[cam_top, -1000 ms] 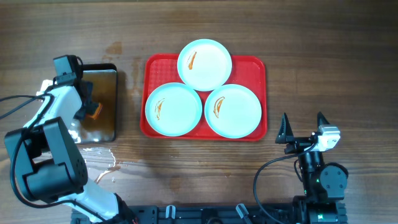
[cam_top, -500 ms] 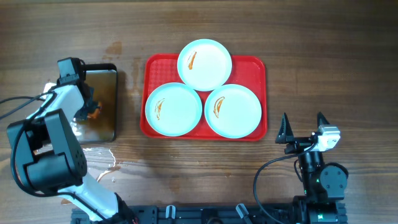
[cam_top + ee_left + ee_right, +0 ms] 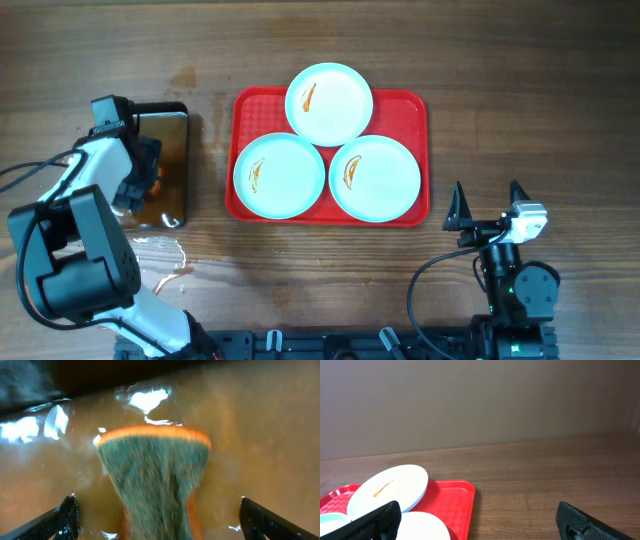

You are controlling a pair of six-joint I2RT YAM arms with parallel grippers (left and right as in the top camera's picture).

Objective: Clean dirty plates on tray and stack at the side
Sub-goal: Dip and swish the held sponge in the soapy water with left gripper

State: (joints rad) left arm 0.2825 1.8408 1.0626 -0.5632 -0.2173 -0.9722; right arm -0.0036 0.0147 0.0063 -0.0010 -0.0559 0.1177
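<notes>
Overhead: smeared plates on tray, between both jaws

sponge blurred, bottom cropped; tray cut off left

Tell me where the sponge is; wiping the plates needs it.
Overhead, the sponge lies in the dark pan left of the red tray; the left wrist view shows it within the open left gripper.

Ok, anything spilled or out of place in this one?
Yes: a glistening wet patch lies on the table outside the dark pan, on the robot's side of it, likely splashed liquid. The three smeared plates sit on the tray, the far one tilted over its back rim.
</notes>
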